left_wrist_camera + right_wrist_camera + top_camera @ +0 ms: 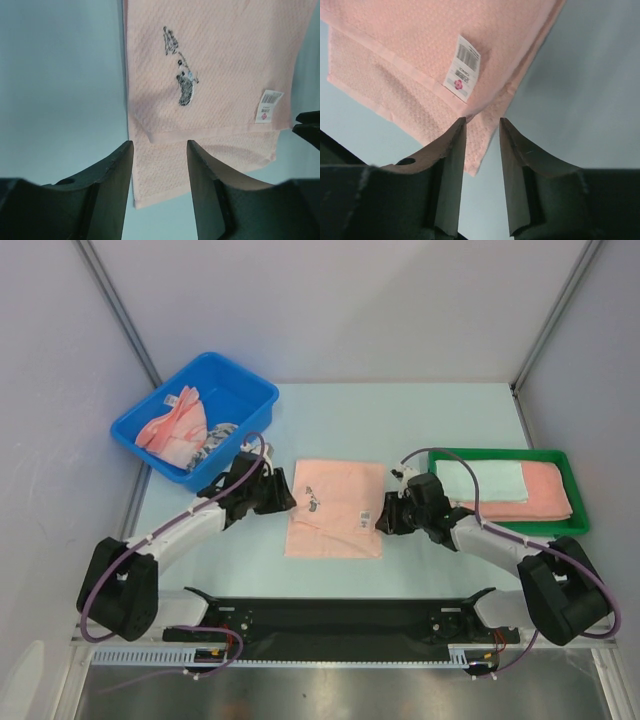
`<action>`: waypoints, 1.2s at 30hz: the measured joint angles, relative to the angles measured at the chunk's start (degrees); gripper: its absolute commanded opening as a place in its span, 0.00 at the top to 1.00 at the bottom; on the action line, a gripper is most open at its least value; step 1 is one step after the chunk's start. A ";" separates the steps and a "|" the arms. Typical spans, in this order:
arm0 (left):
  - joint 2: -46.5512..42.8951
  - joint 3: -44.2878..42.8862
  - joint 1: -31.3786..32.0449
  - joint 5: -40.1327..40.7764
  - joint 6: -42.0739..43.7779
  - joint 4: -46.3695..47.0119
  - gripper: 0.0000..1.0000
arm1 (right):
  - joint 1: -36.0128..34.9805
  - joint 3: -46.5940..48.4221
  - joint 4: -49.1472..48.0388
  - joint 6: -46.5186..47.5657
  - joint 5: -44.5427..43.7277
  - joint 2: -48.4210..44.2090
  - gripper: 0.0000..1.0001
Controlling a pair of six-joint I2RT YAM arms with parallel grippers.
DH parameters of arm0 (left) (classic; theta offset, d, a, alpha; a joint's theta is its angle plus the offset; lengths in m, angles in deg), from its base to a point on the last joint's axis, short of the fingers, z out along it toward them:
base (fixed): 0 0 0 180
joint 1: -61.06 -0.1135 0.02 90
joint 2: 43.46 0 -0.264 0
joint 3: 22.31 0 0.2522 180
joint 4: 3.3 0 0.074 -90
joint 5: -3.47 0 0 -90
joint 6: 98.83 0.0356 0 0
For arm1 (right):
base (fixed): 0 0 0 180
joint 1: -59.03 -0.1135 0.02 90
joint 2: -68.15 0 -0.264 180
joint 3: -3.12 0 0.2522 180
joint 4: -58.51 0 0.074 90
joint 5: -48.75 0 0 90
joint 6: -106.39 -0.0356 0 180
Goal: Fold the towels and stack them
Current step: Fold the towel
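Pale blue-grey tabletop (430, 420) fills the scene between grey side walls. The left gripper (160, 145) stands partly open with nothing between its fingers, poised over the near left corner of the salmon towel (335, 505). The right gripper (482, 122) is parted more narrowly over the towel's near right corner. Bare table shows through its gap and it grips nothing, though whether its left finger brushes the cloth I cannot tell.

The towel lies flat at mid-table between the two grippers, folded in two with the lower layer showing past the upper hem. It has a waffle weave, a small dark embroidered motif (182, 75) and a white barcode label (462, 67).

Farther left, a blue bin (250, 373) holds crumpled towels (178, 425). On the right, a green tray (500, 452) carries a pale mint towel (480, 480) on a folded pink towel (545, 490).
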 measured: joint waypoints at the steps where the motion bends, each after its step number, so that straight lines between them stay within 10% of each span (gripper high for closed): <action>1: 0.13 0.76 0.00 -0.66 -0.79 0.09 0.48 | -0.02 0.46 1.70 -1.68 -0.83 -0.09 0.58; 23: 8.61 2.49 0.04 -6.67 -5.99 5.81 0.48 | -1.90 5.42 9.09 -30.99 -6.58 4.72 0.54; 36: 6.27 3.54 0.04 -4.52 -5.79 4.02 0.46 | -2.43 5.14 5.99 -36.06 -7.98 5.66 1.00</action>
